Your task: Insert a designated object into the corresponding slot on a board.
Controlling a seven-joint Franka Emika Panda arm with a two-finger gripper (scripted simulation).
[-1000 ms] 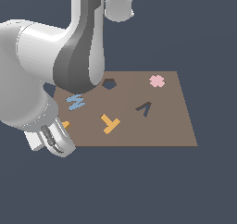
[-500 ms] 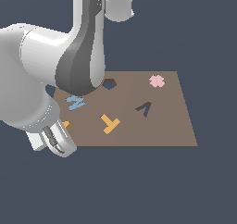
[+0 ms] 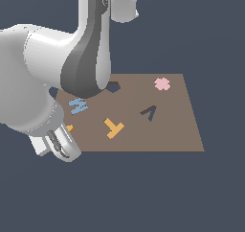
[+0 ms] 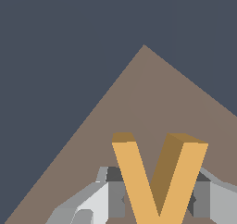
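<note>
My arm has moved slightly to the right since before: my gripper (image 4: 157, 204) brackets the orange A piece (image 4: 159, 177) at the board (image 3: 167, 130) corner, grip unconfirmed, so I'd clamp squarely before carrying to the A-shaped slot (image 3: 149, 113).

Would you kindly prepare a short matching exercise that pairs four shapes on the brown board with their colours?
Things:
1. T-shaped piece
2. M-shaped piece
3. A-shaped slot
4. Cross-shaped piece

Colours:
a. pink
b. dark grey
c. orange
d. blue

Pairs: 1-c, 2-d, 3-b, 4-a
</note>
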